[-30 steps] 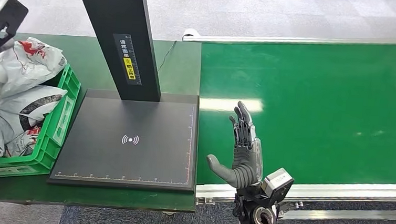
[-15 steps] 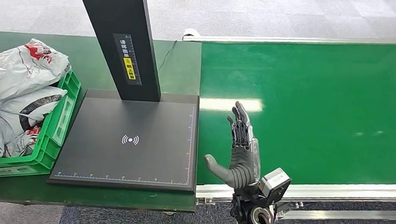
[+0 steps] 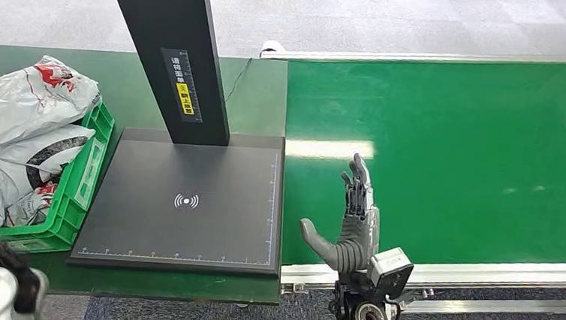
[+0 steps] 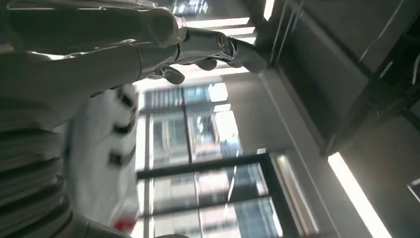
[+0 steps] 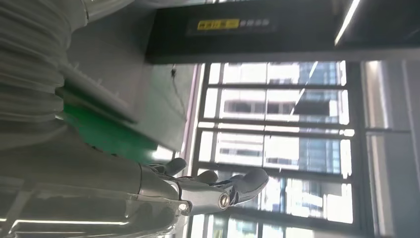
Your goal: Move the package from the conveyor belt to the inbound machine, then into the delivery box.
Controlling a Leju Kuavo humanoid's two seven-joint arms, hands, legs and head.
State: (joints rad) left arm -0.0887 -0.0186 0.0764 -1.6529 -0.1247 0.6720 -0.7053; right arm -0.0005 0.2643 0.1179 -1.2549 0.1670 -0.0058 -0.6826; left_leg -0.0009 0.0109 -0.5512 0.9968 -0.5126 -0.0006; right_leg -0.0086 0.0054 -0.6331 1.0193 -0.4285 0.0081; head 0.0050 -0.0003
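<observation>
Green conveyor belt (image 3: 453,157) lies bare; right hand (image 3: 353,217) stands over its near edge, fingers spread, empty. Left hand (image 4: 99,64) holds nothing, fingers apart.

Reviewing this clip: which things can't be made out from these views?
- Left hand: the head view's lower left edge cuts it off; the left wrist view is blurred, so open or shut is unclear.
- Green crate: its far side is cut by the head view's left edge; white packages hide its inside.
- Conveyor belt: runs past the right edge.
</observation>
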